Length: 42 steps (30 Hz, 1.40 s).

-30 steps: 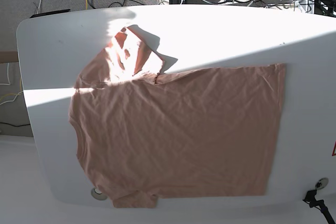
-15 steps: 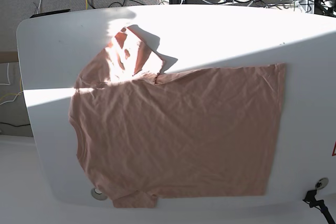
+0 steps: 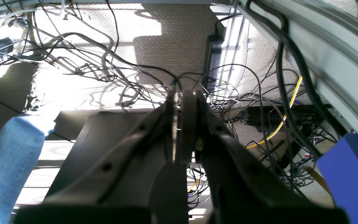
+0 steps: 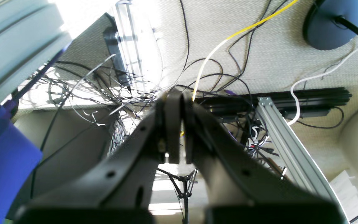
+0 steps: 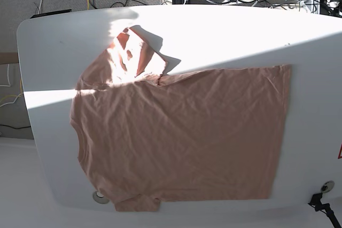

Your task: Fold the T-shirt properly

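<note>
The salmon-pink T-shirt [image 5: 181, 134] lies spread flat on the white table [image 5: 224, 38] in the base view, collar toward the left and hem toward the right. One sleeve [image 5: 136, 54] is crumpled up at the upper left in a patch of sunlight; the other sleeve [image 5: 138, 203] sticks out at the bottom edge. Both grippers show at the top edge of the base view. My left gripper [image 3: 182, 98] is shut with nothing between its fingers, pointing at the cable-strewn floor. My right gripper [image 4: 175, 96] is also shut and empty, over floor and cables.
Tangled cables [image 3: 110, 62] and a black power strip [image 3: 213, 62] lie on the carpet. An aluminium frame rail [image 4: 278, 130] runs beside the right gripper. A person's jeans-clad leg [image 3: 8, 161] stands at the left of the left wrist view. Small round fittings [image 5: 99, 196] sit at the table's near edge.
</note>
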Motion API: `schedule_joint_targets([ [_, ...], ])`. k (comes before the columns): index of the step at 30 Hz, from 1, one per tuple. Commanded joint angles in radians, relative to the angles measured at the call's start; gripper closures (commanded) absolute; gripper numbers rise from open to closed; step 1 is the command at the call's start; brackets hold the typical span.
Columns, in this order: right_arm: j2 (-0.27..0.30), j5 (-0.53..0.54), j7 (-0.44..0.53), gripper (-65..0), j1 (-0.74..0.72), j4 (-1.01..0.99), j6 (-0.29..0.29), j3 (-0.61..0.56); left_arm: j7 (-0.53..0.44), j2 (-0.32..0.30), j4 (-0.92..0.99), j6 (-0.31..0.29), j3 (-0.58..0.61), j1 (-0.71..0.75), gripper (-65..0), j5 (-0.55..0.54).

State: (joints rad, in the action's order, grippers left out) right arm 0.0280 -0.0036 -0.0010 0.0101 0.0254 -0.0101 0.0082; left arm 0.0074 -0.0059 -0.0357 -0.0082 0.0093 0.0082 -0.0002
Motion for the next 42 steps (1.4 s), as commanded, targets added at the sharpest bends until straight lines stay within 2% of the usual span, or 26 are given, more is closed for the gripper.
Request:
schedule_joint_targets([
  [1, 0.005, -0.005, -0.001, -1.1, 0.0, 0.006, -0.005, -0.001, 0.0, -0.001, 0.0, -0.003, 0.0, 0.0, -1.8, 0.001],
  [9, 0.014, 0.003, 0.051, -1.9, 0.017, 0.012, -0.008, 0.009, -0.016, -0.003, -0.013, -0.008, 0.008, 0.009, -2.7, -0.005],
  [17, 0.014, 0.003, 0.054, -1.9, 0.029, 0.012, -0.008, 0.009, -0.016, -0.003, -0.013, -0.008, 0.008, 0.017, -2.7, -0.005],
  [20, 0.014, 0.003, 0.103, -1.9, 0.032, 0.012, -0.008, 0.009, -0.019, -0.003, -0.014, -0.008, 0.008, 0.037, -2.7, -0.005],
  [23, 0.025, 0.0, 0.126, -1.9, 0.057, 0.02, -0.006, 0.009, -0.042, -0.004, -0.083, -0.008, 0.008, 0.083, -2.7, -0.005],
  [26, 0.029, 0.003, 0.129, -1.9, 0.116, 0.133, -0.001, 0.009, -0.043, -0.006, -0.175, -0.008, 0.008, 0.148, -3.3, -0.005],
  [27, 0.031, 0.003, 0.129, -2.0, 0.141, 0.178, 0.0, 0.009, -0.043, -0.007, -0.204, -0.008, 0.008, 0.166, -5.8, -0.005],
  [28, 0.034, 0.003, 0.128, -2.0, 0.163, 0.218, 0.0, 0.009, -0.043, -0.007, -0.231, -0.008, 0.008, 0.186, -11.2, -0.005],
  [30, 0.04, 0.003, 0.128, -2.5, 0.198, 0.272, 0.0, 0.009, -0.047, -0.007, -0.275, -0.008, 0.008, 0.22, -24.7, -0.005],
  [32, 0.04, 0.003, 0.128, -9.2, 0.224, 0.301, 0.0, 0.009, -0.048, -0.009, -0.312, -0.008, 0.008, 0.249, -34.5, -0.005],
  [36, 0.043, 0.003, 0.128, -36.3, 0.284, 0.384, -0.003, 0.009, -0.05, -0.01, -0.366, -0.008, 0.008, 0.299, -35.6, -0.005],
  [37, 0.043, 0.003, 0.128, -41.1, 0.305, 0.411, -0.003, 0.009, -0.05, -0.01, -0.393, -0.008, 0.008, 0.318, -35.8, -0.005],
  [38, 0.043, 0.003, 0.128, -42.5, 0.327, 0.442, -0.003, 0.009, -0.05, -0.01, -0.428, -0.008, 0.008, 0.339, -35.8, -0.005],
  [42, 0.043, 0.001, 0.128, -40.6, 0.425, 0.572, -0.006, 0.008, -0.05, -0.01, -0.559, -0.008, 0.008, 0.43, -35.8, -0.005],
])
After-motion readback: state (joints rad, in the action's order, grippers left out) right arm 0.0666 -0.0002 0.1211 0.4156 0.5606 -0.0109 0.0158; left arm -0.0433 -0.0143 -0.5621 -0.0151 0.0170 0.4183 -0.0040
